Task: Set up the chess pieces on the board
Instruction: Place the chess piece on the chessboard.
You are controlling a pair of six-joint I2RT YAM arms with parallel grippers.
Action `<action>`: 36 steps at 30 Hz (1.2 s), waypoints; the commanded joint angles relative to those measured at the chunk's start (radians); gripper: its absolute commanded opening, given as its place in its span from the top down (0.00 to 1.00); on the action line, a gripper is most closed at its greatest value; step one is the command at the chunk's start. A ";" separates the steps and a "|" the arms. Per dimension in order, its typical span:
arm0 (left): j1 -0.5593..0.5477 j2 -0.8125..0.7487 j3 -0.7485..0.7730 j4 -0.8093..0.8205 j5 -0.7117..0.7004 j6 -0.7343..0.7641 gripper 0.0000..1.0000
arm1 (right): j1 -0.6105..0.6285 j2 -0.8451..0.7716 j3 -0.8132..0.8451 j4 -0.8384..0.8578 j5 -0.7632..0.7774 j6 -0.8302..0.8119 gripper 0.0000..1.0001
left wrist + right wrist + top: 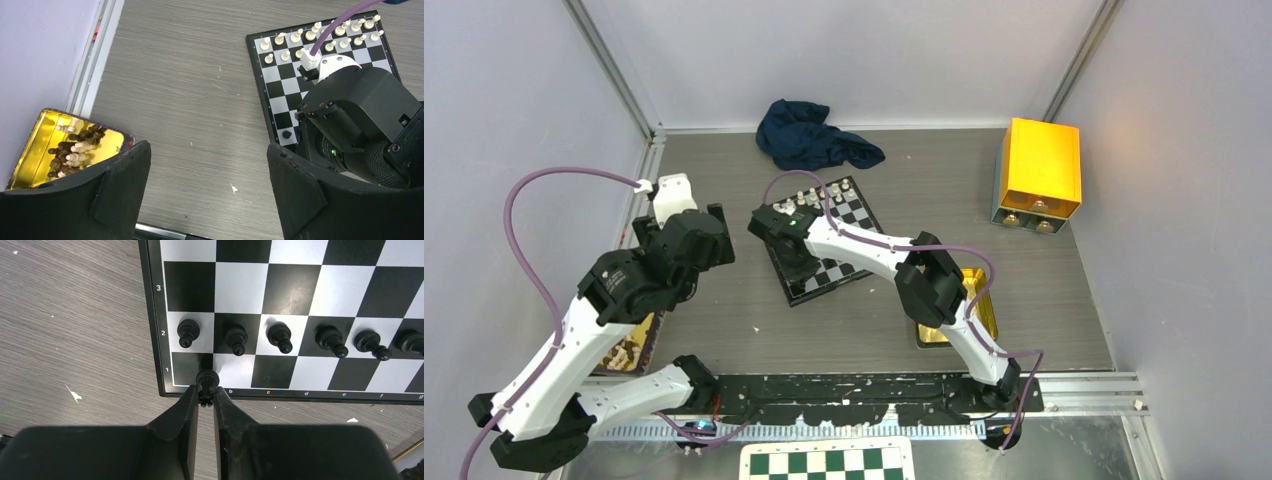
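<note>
A black piece (pixel 207 379) hangs at the board's (pixel 155 330) near edge, over the seam between the corner square and its neighbour, clamped in the right pincer (pixel 206 393). Whether its base touches down I cannot tell. Let go here, it may straddle two squares, tip, or roll off onto the tabletop (pixel 75 330). The nearest pawn (pixel 188 333) could be clipped by a careless retreat. The left pincer (pixel 207 150) gapes empty beside the tin (pixel 35 145).
</note>
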 commanded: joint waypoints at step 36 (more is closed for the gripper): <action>0.003 0.026 -0.010 0.052 -0.016 0.015 0.13 | 0.019 0.024 0.043 0.015 -0.045 -0.029 0.99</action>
